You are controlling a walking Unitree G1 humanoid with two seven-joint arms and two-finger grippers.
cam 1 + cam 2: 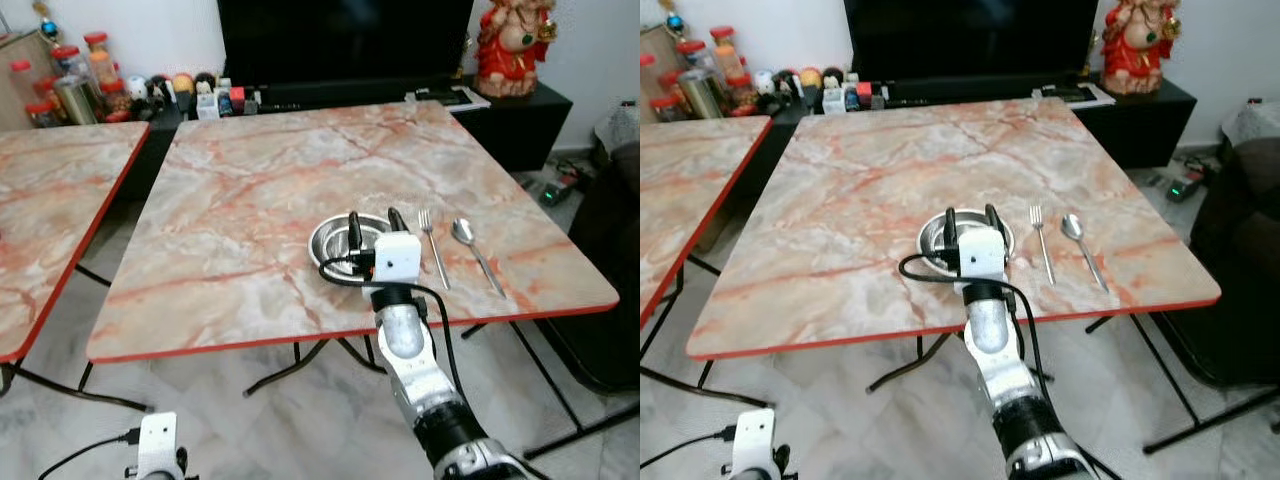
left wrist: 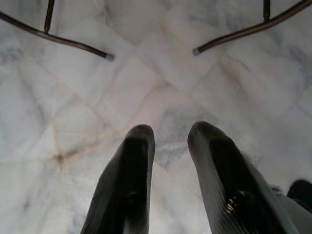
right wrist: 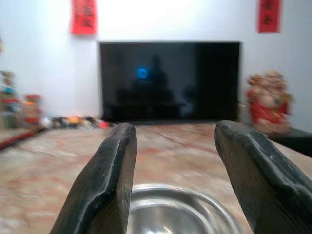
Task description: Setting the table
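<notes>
We find no writing we can read: the two red hangings on the wall, seen in the right wrist view, are too blurred to make out, and the jars beyond the second table carry no legible labels. Our right end effector hovers over the near part of the marble tabletop, its two black fingers spread wide apart and holding nothing. The steel bowl sits directly beneath and between those fingers, partly covered by the wrist camera housing in the head views; the right wrist view cuts off its near rim but shows its shiny inside. Just beyond the end effector's right side lie the fork and then the spoon, side by side and apart from the bowl. Farther ahead stand a dark television and a red figurine. Our left end effector hangs low over the pale floor, fingers slightly parted and empty, with thin table legs ahead of it.
</notes>
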